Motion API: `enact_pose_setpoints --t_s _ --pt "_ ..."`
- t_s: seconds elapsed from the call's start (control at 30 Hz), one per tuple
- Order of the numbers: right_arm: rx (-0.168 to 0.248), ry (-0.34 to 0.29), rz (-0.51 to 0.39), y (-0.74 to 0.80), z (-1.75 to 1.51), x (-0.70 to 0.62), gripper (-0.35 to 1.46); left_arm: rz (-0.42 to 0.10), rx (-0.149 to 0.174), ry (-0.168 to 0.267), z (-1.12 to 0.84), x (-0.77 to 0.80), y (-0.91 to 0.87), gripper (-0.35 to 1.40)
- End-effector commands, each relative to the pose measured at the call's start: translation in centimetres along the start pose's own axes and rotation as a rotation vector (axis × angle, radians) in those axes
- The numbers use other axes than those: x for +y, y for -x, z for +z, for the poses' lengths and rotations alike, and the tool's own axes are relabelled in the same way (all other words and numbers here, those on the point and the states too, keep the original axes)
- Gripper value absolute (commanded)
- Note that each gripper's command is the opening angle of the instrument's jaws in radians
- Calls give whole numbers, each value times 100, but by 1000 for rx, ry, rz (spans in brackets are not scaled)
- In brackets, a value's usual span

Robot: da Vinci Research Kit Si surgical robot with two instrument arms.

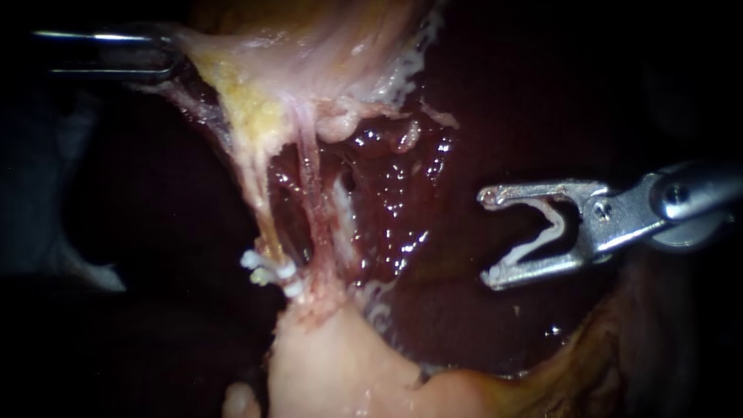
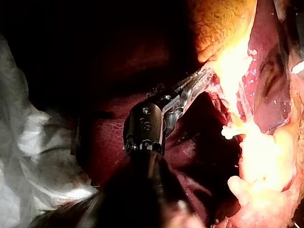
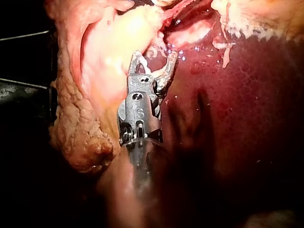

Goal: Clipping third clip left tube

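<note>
Nearest in the endoscope view, the right instrument (image 1: 489, 238), a silver shaft with two notched metal jaws, comes in from the right. Its jaws stand wide. An open white V-shaped clip (image 1: 556, 226) sits between them, lying along the inner face of both. The jaws point toward the tubes but stay well apart from them, hanging over dark wet tissue and touching nothing.

At the bottom of that view lies a smooth pale pink mass of tissue (image 1: 333, 364). Two thin strands rise from its upper end. The left tube (image 1: 259, 217) is the slim pale yellow strand on the side away from the loaded jaws. Small white clips (image 1: 285, 271) already sit across its lower end, just above the pink mass. A pinkish second strand (image 1: 311, 186) runs just beside the left tube, on the side nearer the right instrument, so it stands between the open clip and the left tube.

Behind both strands, the glistening dark red liver (image 1: 402, 186) fills the gap.

Farther up, the strands fan out into a sheet of pale yellow-white fatty tissue (image 1: 255, 85). The left instrument (image 1: 166, 58), a dark shaft entering from the left, has its jaws closed on the edge of this sheet, which is stretched taut. The left wrist view shows the same grip on a thin, translucent fold.
</note>
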Motion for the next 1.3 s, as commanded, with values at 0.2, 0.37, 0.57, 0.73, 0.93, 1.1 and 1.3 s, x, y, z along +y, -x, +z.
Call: enact_pose_setpoints --t_s 0.2,0.37,0.57,0.73,0.93,1.1,1.3 --pt "11 -20 26 -14 20 -4 50 -1 5 -10 4 5 2 -35" --pt "55 -39 150 -34 49 -5 50 -2 2 -3 7 11 4 -35" --pt "118 -45 267 -53 88 1 49 -1 0 3 12 15 8 -35" --pt "141 -44 316 -59 116 11 49 -1 0 4 13 15 9 -35" --pt "172 -54 356 -57 147 19 49 -1 -1 6 15 16 10 -35" --pt "179 -68 363 -51 175 26 49 -1 -3 10 16 18 11 -35" --pt "184 -65 355 -42 191 35 49 -1 -3 10 16 19 11 -35"
